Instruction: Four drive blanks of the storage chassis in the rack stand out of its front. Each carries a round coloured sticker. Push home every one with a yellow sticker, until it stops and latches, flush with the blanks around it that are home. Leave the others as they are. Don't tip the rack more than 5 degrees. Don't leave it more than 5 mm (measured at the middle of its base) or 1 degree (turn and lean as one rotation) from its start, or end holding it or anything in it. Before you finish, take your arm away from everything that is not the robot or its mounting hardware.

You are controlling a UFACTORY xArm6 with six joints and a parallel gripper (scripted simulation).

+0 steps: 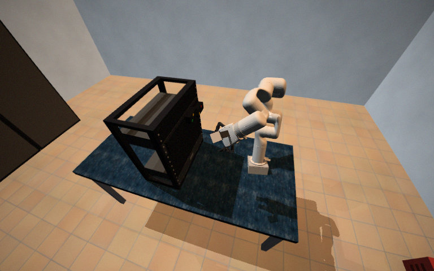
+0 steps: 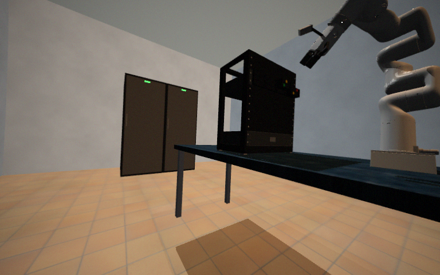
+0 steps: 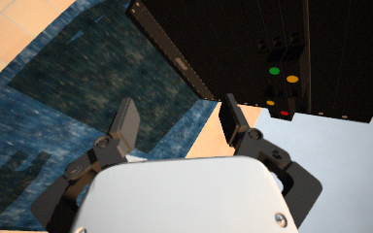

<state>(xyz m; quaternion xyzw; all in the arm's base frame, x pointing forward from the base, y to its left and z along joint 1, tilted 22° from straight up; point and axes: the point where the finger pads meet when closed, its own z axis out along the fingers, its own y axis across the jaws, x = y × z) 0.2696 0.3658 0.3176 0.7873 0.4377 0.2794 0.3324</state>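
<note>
1. The rack (image 1: 112, 122) stands on the surface (image 1: 281, 223), its front turned toward the arm (image 1: 259, 150) so the blanks can be reached head-on.
2. Four stickers show high on that front: green (image 3: 274, 71), two yellow (image 3: 291, 79) (image 3: 270, 103) and red (image 3: 284, 114). The blanks with the yellow and red ones visibly stand out.
3. The pincer (image 3: 179, 121) hangs apart from the rack, fingers spread wide and empty; a push needs no grasp.
4. It sits off to one side of the stickers, so I judge lining up on a yellow blank comes next.
</note>
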